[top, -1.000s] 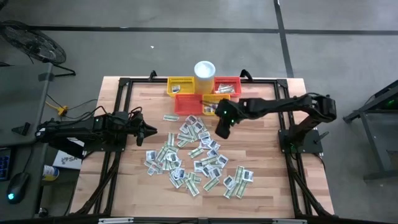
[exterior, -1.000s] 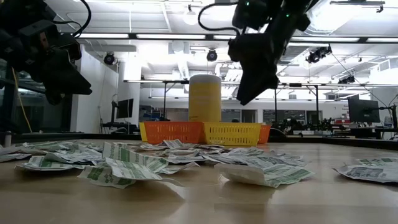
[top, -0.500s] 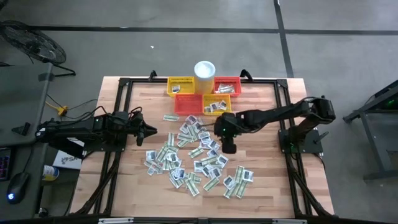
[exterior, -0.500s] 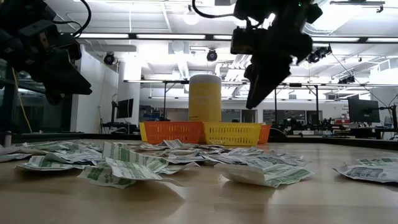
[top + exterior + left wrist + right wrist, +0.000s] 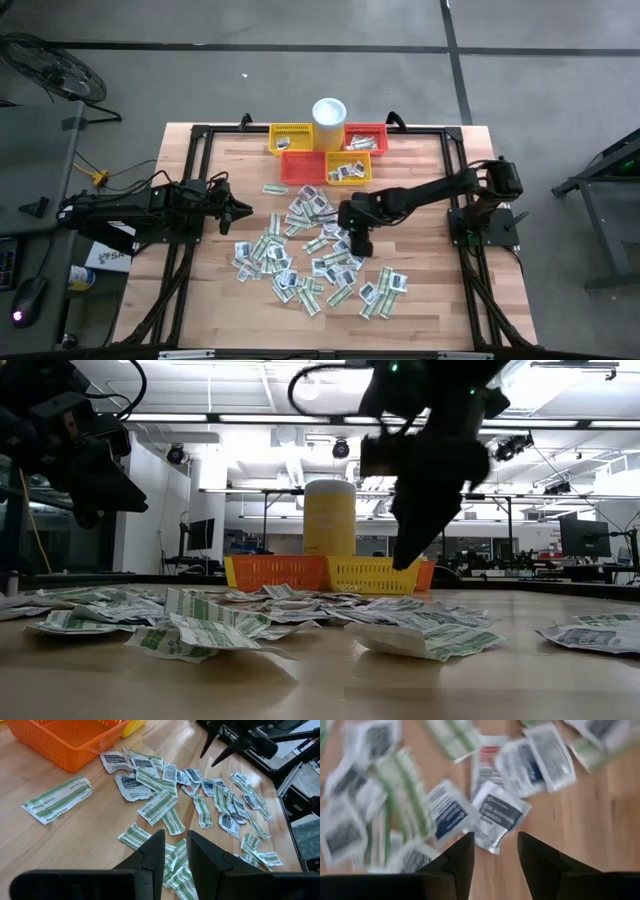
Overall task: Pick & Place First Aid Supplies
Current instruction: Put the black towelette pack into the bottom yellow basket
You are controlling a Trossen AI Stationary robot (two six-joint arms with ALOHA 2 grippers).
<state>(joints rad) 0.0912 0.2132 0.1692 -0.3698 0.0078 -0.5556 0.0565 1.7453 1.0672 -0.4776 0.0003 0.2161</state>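
From above, the wooden desk (image 5: 420, 300) carries a loose scatter of first aid supplies (image 5: 315, 250) — white, grey and green-striped sachets spread across its middle and toward the near edge. At the far edge stand a yellow basket (image 5: 290, 138), a red basket (image 5: 366, 138), an orange basket (image 5: 302, 168) and a second yellow basket (image 5: 347, 168), with a white cup (image 5: 329, 112) between the back two. Several baskets hold a few packets. The right end effector (image 5: 359, 245) reaches out over the heap, directly above the sachets. The left end effector (image 5: 243, 211) waits at the heap's left side, above bare wood.

At desk level, the sachets lie flat and crumpled in a low drift in front of the orange and yellow baskets, the cup rising behind them. The right end effector (image 5: 405, 560) hangs pointing down just above the pile, not touching it. The left end effector (image 5: 95, 510) is raised, well clear of the desk.

The left wrist camera shows its two fingers (image 5: 202, 857) slightly parted and holding nothing, with packets and the orange basket's corner beyond.

The right wrist camera looks down on blurred packets — a white sachet with dark print (image 5: 495, 815) lies just ahead of its spread, empty fingers (image 5: 462, 852).
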